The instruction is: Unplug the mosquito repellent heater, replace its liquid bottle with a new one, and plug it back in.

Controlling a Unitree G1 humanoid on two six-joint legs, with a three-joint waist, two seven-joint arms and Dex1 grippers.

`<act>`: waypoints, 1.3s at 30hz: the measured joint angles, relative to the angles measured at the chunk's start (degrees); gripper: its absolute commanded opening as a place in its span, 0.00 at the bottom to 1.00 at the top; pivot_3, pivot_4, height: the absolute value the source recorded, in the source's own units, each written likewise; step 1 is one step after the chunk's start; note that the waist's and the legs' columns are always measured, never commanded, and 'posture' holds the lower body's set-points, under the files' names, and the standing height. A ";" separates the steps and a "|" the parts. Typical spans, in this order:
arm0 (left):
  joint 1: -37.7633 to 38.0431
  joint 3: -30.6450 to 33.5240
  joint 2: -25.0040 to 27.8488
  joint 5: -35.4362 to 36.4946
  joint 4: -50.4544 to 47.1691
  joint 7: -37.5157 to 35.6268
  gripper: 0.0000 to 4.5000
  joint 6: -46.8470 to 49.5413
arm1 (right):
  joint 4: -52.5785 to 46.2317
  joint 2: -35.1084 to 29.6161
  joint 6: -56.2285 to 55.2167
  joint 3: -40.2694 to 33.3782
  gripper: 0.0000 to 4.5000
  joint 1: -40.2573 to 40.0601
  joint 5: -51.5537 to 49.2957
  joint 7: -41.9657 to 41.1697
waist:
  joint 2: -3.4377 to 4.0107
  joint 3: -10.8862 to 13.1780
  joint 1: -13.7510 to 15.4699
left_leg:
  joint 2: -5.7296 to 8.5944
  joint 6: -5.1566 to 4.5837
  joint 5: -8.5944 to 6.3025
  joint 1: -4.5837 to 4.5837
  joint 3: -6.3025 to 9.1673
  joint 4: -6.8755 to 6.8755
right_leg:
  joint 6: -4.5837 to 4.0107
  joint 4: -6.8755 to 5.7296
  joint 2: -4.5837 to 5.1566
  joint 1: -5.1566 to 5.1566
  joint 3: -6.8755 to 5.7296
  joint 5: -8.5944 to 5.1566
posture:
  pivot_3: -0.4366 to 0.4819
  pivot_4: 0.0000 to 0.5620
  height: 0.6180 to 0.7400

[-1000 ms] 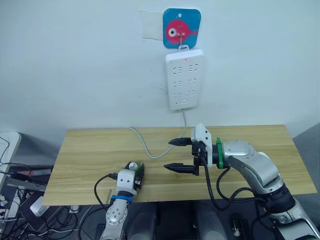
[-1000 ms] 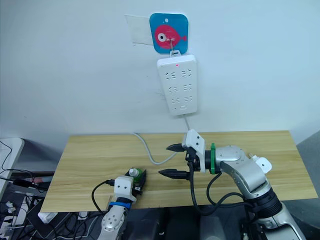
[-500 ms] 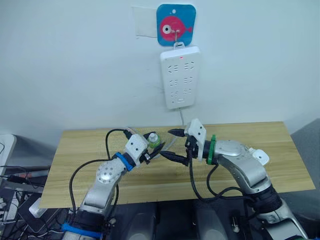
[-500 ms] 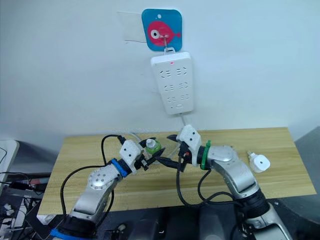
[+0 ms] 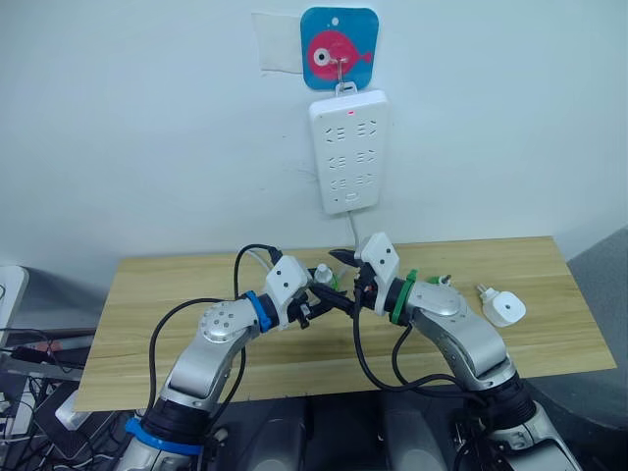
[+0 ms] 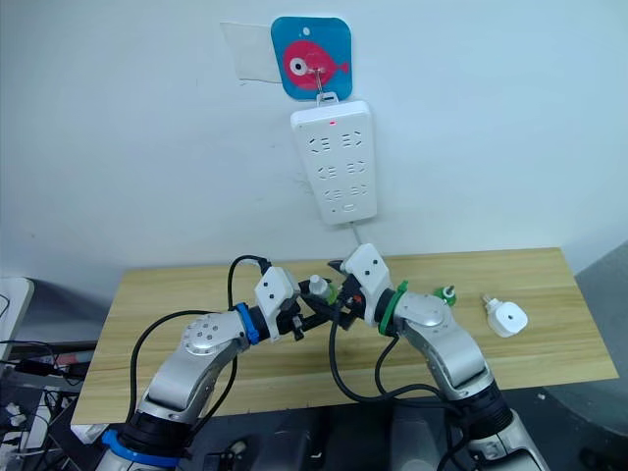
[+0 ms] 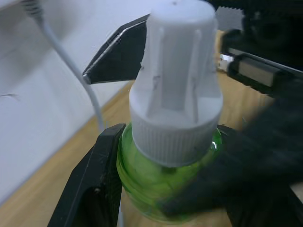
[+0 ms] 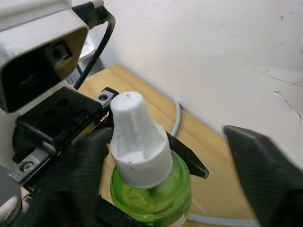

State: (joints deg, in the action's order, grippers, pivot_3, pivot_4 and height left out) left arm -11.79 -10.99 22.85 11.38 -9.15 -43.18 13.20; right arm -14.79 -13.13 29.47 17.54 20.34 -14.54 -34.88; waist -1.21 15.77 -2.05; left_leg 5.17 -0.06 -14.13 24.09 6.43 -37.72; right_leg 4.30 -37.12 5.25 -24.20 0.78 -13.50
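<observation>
- Left eye view: I read the mosquito repellent heater [image 5: 500, 308] as already unplugged; it lies on the table [image 5: 177, 294] at the right, well apart from both arms, prongs showing.
- No device sits in the power strip [image 5: 348, 150] on the far wall; its red lamp is lit and its cable [image 5: 355, 234] drops behind the arms.
- My left gripper [image 5: 312, 300] is clamped on a green liquid bottle [image 5: 323, 278] with a white cap [image 7: 174, 80], held above the table's middle; the left wrist view shows a finger on each side of the green body.
- My right gripper [image 5: 343, 280] faces it with fingers spread, one tip either side of the cap, not closed on it as far as I can judge.
- A second small green-topped item [image 6: 447, 292] lies between the right arm and the heater; possibly the other bottle, too small to confirm.
- Judgement: unplugging done. Uncapping appears to be the step in hand. Fitting the bottle and replugging remain.
- Unclear: which bottle is new; whether the heater's socket is empty; contact between right fingertips and cap.
</observation>
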 measured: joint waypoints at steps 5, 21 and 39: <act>-0.12 0.12 0.34 0.21 0.01 -0.68 0.50 0.03 | -1.49 -0.39 0.05 0.23 0.25 -1.20 -0.78 -0.80 | 0.00 -0.01 -0.01 | 0.01 0.02 0.01 -0.01 -0.01 -0.01 | 0.00 -0.01 -0.01 0.01 0.00 0.01 | 0.38 0.45 1.00; -9.40 -4.21 7.13 6.99 8.70 -32.49 0.50 -12.51 | 2.42 -12.17 -1.20 1.00 0.25 7.96 -9.46 -33.86 | -0.01 -0.02 0.07 | 0.00 0.02 0.02 -0.02 -0.02 -0.08 | -0.02 -0.02 -0.07 0.07 -0.08 0.04 | 0.43 0.42 1.00; -8.63 -1.85 4.28 3.91 12.69 -26.28 0.50 -14.53 | 1.66 -14.35 -5.10 -4.51 0.99 3.17 -10.66 -35.47 | -0.03 -0.04 0.31 | -0.08 0.14 0.09 0.02 0.02 -0.13 | -0.05 -0.08 0.03 -0.01 -0.02 0.09 | 0.41 0.44 1.00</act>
State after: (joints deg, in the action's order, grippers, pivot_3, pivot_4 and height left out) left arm -20.42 -12.83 27.13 15.29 3.53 -69.46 -1.32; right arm -13.13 -27.48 24.37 13.04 23.51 -25.20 -70.35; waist -1.25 15.72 -1.73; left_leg 5.09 0.08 -14.04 24.11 6.45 -37.85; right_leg 4.25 -37.19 5.28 -24.21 0.76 -13.42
